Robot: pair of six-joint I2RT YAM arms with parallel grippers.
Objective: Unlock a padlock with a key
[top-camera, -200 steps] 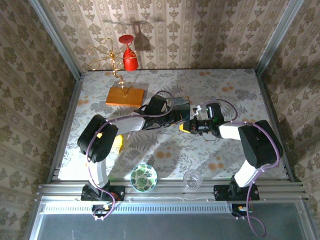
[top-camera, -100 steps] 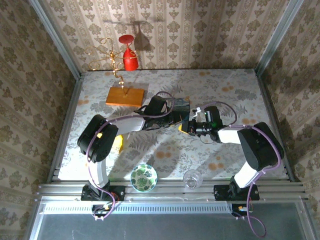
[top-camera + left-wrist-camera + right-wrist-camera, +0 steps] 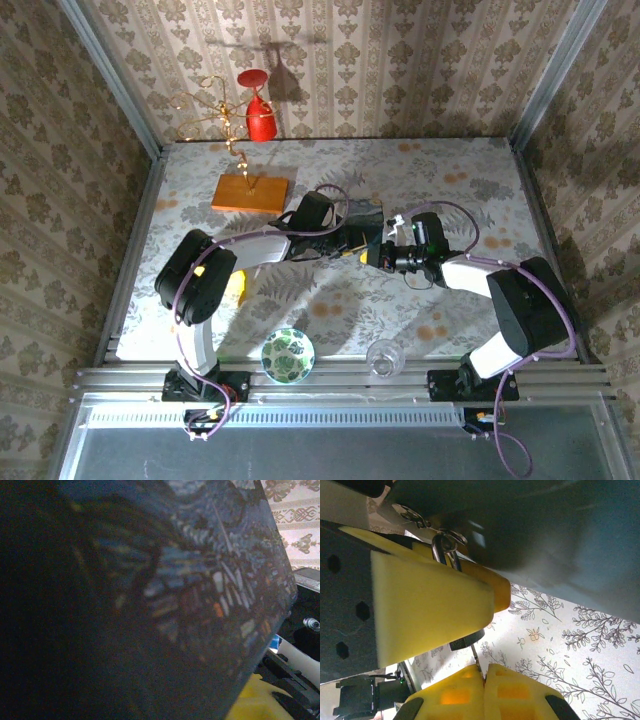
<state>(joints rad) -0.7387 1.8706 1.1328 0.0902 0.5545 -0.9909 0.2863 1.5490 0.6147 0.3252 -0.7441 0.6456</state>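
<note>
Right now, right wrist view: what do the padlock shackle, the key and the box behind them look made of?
Padlock: the shackle looks like bright polished steel, since it glints; the body is mostly hidden.
Key: a thin sliver of bare, dull grey metal; the alloy cannot be told.
Box: probably painted sheet metal, blue-grey with a soft sheen, but it is blurred, so unsure.
</note>
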